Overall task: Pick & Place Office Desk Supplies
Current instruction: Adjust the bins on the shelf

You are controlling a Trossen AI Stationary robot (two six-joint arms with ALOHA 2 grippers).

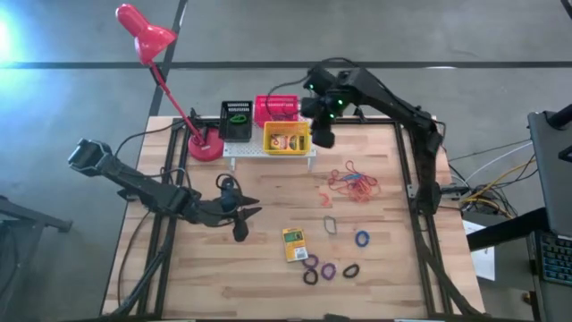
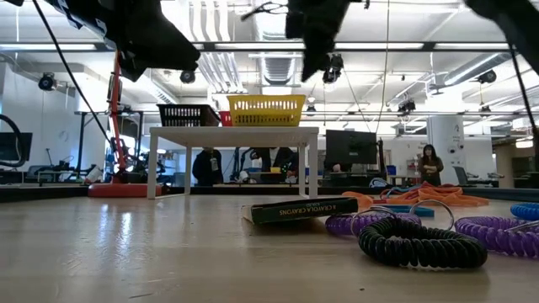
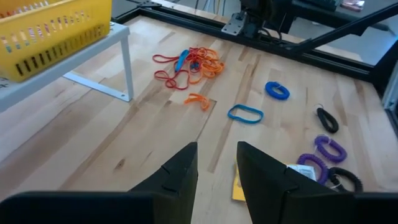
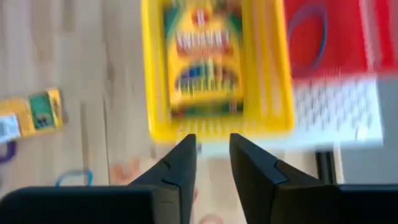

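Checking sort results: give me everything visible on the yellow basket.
The yellow basket is a small rectangular mesh bin, plastic by the look, with slotted walls and a solid rim. It sits upright on the white perforated stand, beside the black basket and in front of the red basket. One crayon box lies flat inside, filling most of the floor. The right end effector hangs just above its edge nearest the right arm, holding nothing, not touching it.
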